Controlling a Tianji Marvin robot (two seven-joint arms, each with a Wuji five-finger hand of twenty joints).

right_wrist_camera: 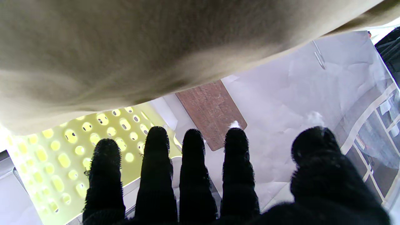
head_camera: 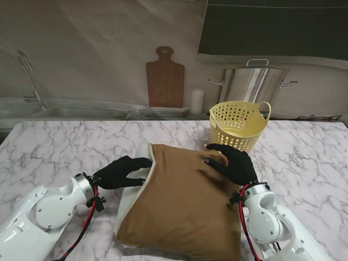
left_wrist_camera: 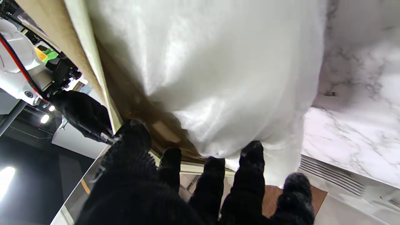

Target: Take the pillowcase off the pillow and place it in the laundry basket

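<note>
Pillow (head_camera: 135, 179) lies mid-table, brown pillowcase (head_camera: 185, 201) covering most of it, white edge bared on left side. Laundry basket (head_camera: 238, 124) stands just beyond, slightly right. Left hand (head_camera: 120, 172) at open end, fingers (left_wrist_camera: 252, 156) spread against white pillow; actual grip probably none, view poor. Right hand (head_camera: 232, 162) just above case top, fingers extended, gripping nothing. Advice: left pins pillow only, right bunches cloth, draws it away from opening.
</note>
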